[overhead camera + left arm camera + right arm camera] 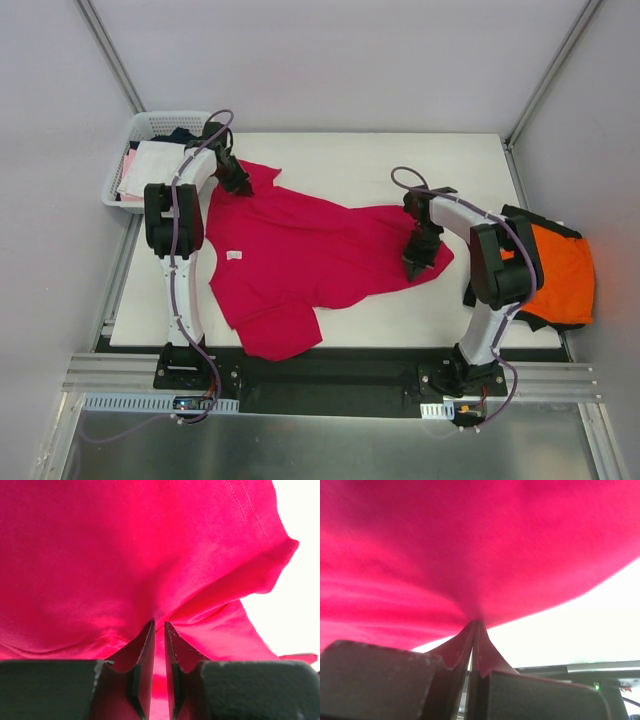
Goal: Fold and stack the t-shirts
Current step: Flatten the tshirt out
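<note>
A crimson-magenta t-shirt (pixel 300 255) lies spread across the white table (pixel 400 160), its small white neck label (pixel 235 256) facing up. My left gripper (pixel 238 183) is at the shirt's far left corner. In the left wrist view that gripper (pixel 159 622) is nearly closed, with a fold of the crimson cloth (pixel 125 555) pinched between its fingers. My right gripper (pixel 418 265) sits at the shirt's right edge. In the right wrist view it (pixel 476 621) is shut, and the cloth (pixel 470 540) is drawn to a point at its tips. An orange t-shirt (pixel 562 275) lies on a black one (pixel 530 218) at the table's right edge.
A white mesh basket (pixel 150 125) with white and pink garments stands at the far left corner, just behind my left arm. Grey walls close in the table on three sides. The metal rail (pixel 330 375) with both arm bases runs along the near edge.
</note>
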You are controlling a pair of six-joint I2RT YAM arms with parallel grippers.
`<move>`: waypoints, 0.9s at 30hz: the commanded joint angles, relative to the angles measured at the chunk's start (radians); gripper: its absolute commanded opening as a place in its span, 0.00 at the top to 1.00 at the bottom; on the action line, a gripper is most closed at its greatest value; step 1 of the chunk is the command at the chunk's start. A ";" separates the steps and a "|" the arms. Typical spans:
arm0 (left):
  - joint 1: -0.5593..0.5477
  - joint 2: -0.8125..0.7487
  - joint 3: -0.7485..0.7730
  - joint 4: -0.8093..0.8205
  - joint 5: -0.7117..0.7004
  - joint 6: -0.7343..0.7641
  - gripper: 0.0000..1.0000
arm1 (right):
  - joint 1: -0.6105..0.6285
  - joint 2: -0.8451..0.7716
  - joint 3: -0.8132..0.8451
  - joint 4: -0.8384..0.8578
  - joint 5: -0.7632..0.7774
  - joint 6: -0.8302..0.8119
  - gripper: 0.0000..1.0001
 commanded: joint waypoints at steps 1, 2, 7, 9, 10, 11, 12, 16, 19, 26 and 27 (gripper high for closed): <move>0.012 0.024 0.045 -0.045 -0.036 0.023 0.87 | -0.007 -0.083 -0.041 -0.076 0.009 0.033 0.99; 0.012 0.026 0.050 -0.045 -0.037 0.025 0.87 | -0.007 -0.087 -0.047 -0.081 0.010 0.031 0.99; 0.012 0.038 0.064 -0.059 -0.049 0.035 0.87 | -0.022 -0.131 -0.099 -0.106 0.009 0.033 0.99; 0.012 0.038 0.068 -0.062 -0.049 0.037 0.87 | -0.027 -0.139 -0.095 -0.103 0.007 0.024 0.99; 0.012 0.039 0.070 -0.062 -0.046 0.035 0.87 | -0.027 -0.137 -0.084 -0.101 0.007 0.019 0.99; 0.012 0.036 0.073 -0.063 -0.039 0.029 0.87 | -0.027 -0.134 -0.052 -0.100 0.006 0.013 0.99; 0.012 0.035 0.074 -0.062 -0.016 0.025 0.87 | -0.029 -0.124 -0.033 -0.095 0.001 0.001 0.99; 0.006 -0.002 0.091 -0.060 0.019 0.008 0.86 | -0.036 -0.099 0.068 -0.093 -0.059 -0.016 0.99; -0.008 -0.027 0.143 -0.060 0.036 0.020 0.84 | -0.036 -0.082 0.137 -0.093 -0.094 -0.028 0.98; -0.097 0.004 0.306 -0.023 0.206 -0.018 0.74 | -0.076 0.069 0.283 -0.067 -0.178 -0.110 0.85; -0.115 0.009 0.302 -0.017 0.222 -0.021 0.74 | -0.087 0.091 0.296 -0.045 -0.201 -0.113 0.84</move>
